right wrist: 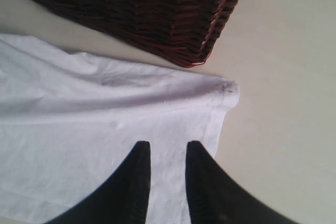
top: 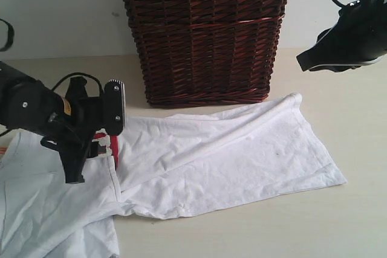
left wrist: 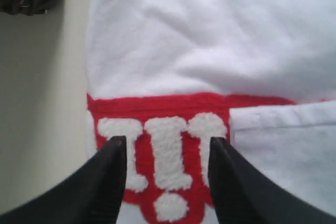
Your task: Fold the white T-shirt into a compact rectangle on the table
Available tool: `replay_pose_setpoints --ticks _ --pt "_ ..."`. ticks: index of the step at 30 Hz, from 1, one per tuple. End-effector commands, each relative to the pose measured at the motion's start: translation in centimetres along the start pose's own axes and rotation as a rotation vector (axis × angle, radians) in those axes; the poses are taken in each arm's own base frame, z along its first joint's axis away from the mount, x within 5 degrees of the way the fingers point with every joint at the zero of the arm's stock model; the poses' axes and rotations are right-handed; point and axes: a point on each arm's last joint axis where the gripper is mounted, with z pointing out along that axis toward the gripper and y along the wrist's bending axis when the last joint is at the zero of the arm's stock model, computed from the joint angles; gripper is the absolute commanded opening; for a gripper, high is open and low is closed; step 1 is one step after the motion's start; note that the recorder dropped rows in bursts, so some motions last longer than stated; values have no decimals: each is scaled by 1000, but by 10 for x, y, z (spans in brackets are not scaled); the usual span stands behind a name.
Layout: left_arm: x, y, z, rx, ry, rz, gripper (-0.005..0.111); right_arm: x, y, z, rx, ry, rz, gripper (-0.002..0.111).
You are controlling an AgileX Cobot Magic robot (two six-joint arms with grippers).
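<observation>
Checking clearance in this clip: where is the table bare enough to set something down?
Bare table lies right of and in front of the shirt, also left of the basket. Crowded: the shirt's back edge nearly meets the basket's foot.

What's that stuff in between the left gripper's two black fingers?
In the left wrist view, fuzzy white lettering edged in red, on the white T-shirt, lies in the open gap between the left gripper's fingers.
</observation>
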Motion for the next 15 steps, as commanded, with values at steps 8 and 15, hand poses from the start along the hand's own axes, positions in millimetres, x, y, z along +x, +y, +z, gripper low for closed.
replay_pose_setpoints --ticks 8,15 --pt "2 1 -16 28 32 -175 44 -3 0 -4 6 -25 -5 25" --pt "12 -7 -63 141 173 -344 54 -3 0 -4 -2 -18 1 25"
